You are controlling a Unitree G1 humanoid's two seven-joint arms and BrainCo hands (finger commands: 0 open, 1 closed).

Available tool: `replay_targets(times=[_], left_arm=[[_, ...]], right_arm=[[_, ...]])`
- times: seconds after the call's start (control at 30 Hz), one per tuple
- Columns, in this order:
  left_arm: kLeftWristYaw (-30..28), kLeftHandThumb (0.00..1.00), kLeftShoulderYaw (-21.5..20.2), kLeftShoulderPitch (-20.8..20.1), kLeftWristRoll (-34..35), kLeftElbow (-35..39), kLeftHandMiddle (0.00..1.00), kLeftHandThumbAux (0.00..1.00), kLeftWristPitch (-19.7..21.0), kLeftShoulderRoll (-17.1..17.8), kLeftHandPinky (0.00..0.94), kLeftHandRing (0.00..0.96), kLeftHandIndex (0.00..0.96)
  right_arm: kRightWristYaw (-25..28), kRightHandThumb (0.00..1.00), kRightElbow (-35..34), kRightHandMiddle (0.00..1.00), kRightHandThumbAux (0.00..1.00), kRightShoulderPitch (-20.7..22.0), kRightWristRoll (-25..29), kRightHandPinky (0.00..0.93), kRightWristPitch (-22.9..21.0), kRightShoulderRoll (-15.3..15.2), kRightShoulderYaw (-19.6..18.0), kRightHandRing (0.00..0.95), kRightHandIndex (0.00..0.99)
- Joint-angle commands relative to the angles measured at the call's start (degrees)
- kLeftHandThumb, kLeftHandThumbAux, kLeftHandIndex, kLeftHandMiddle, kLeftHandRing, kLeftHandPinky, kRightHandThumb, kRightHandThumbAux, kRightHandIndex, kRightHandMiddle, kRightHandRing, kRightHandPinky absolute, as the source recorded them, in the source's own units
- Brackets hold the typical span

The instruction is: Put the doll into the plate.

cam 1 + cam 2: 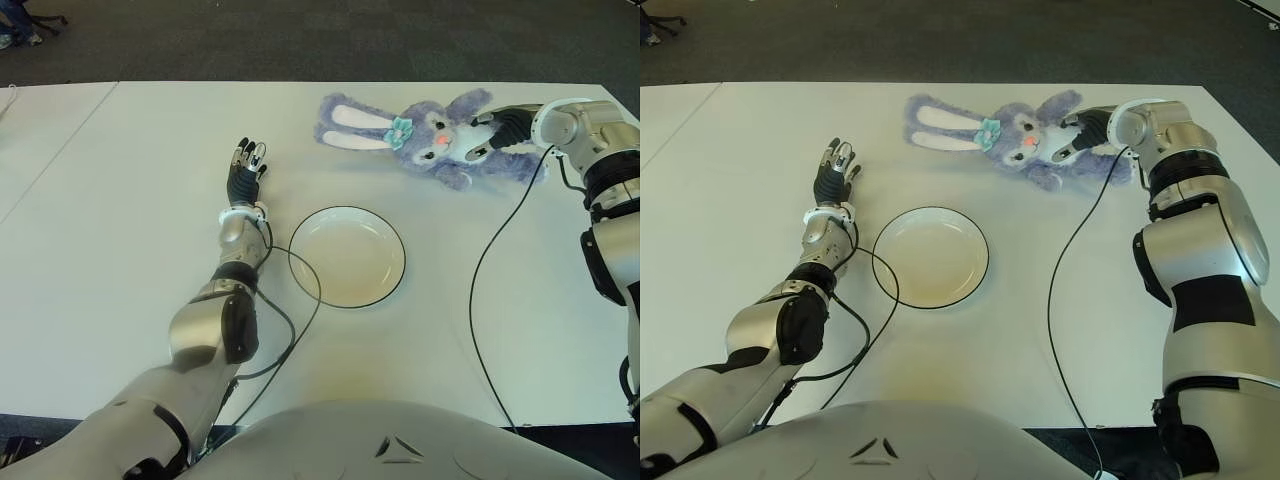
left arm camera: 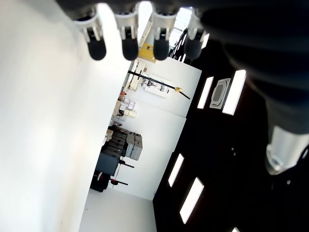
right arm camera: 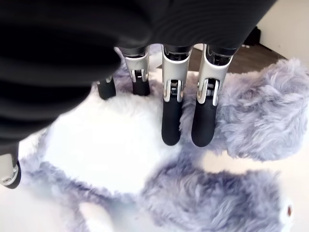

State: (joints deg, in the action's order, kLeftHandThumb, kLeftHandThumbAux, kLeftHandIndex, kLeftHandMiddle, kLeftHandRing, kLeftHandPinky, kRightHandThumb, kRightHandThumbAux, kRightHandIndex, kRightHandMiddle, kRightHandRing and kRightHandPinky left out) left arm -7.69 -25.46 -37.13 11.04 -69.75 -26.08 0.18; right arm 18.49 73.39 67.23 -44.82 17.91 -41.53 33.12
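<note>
My right hand (image 1: 497, 132) lies over the belly of the fluffy lavender rabbit doll with white-lined ears and a teal bow (image 1: 420, 135), fingers (image 3: 171, 126) extended and loosely spread on its fur, not clamped. The doll lies beyond the black-rimmed white round plate (image 1: 347, 256) on the white table (image 1: 120, 240). My left hand (image 1: 245, 172) shows left of the plate, fingers straight, holding nothing.

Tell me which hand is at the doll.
The right hand, its fingers extended over the doll at the table's far right. The left hand shows left of the plate, holding nothing.
</note>
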Motion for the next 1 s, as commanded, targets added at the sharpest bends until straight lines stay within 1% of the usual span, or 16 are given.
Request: replay_targets(times=[0.03,0.1,0.2,0.3,0.5,0.73,1.0], left_arm=[[1.96,0.0,-0.05,12.04,-0.47,-7.58,0.0,0.571,6.75,-3.04,0.032,0.0,0.0],[2.04,0.0,0.03,12.02,-0.56,-7.58,0.0,0.575,6.62,-3.09,0.032,0.0,0.0],[2.12,0.0,0.11,11.99,-0.66,-7.57,0.0,0.574,6.51,-3.13,0.032,0.0,0.0],[2.14,0.0,0.1,12.0,-0.78,-7.57,0.0,0.576,6.52,-3.17,0.031,0.0,0.0],[2.11,0.0,-0.19,11.88,-0.8,-7.59,0.0,0.587,6.83,-3.14,0.034,0.0,0.0],[2.19,0.0,-0.27,11.85,-0.85,-7.58,0.0,0.587,6.9,-3.2,0.027,0.0,0.0],[2.16,0.0,-0.56,11.87,-0.65,-7.58,0.0,0.578,7.0,-3.23,0.029,0.0,0.0]], right_arm=[[-12.65,0.184,0.68,0.0,0.479,-0.34,-2.39,0.0,-2.1,-2.82,0.52,0.0,0.0],[-16.94,0.167,0.7,0.0,0.488,-0.16,-2.67,0.0,-3.21,-3.02,0.21,0.0,0.0],[-20.51,0.158,0.68,0.0,0.491,-0.29,-2.73,0.0,-4.27,-2.78,-0.02,0.0,0.0],[-25.08,0.166,0.55,0.0,0.489,-0.76,-2.49,0.025,-5.66,-2.3,-0.57,0.0,0.0],[-29.98,0.195,0.78,0.0,0.481,-1.18,-2.26,0.059,-6.75,-1.84,-0.84,0.0,0.004],[-32.0,0.197,1.59,0.0,0.463,-1.47,-1.77,0.092,-7.16,-1.89,-1.09,0.004,0.001],[-32.74,0.196,2.2,0.0,0.458,-1.34,-1.81,0.104,-7.58,-2.13,-0.97,0.02,0.009]])
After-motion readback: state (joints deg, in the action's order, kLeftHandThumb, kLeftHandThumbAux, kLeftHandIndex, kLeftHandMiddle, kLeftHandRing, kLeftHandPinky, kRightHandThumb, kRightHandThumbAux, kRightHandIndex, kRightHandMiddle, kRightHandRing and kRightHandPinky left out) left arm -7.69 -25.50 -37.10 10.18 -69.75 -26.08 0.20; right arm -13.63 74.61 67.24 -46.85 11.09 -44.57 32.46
